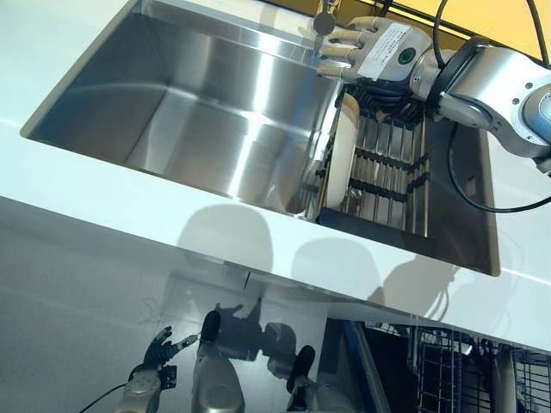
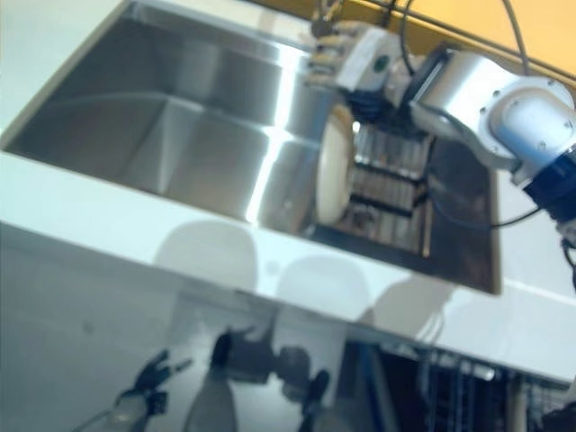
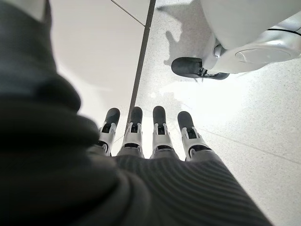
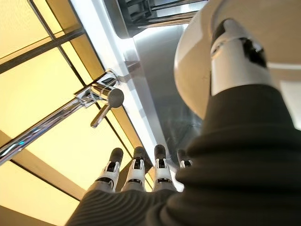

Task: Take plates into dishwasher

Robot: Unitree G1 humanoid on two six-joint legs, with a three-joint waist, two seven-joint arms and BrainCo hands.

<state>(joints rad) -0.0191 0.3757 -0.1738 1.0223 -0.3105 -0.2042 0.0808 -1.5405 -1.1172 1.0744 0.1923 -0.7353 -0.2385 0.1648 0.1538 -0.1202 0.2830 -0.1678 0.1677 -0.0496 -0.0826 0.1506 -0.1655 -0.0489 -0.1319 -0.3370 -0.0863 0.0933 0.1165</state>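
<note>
Steel rack (image 1: 392,176) in the sink (image 1: 215,112) holds an upright white plate (image 1: 342,155) just below the right hand (image 1: 379,50), fingers straight and empty; a careless grasp could tip it.

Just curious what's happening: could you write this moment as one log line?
right hand: open, above plate | plate: upright in sink rack | left hand: open, hanging low, idle

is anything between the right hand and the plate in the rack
Nothing visible. The right hand, fingers straight, hovers just above the white plate standing on edge in the sink rack, with open space between them.
</note>
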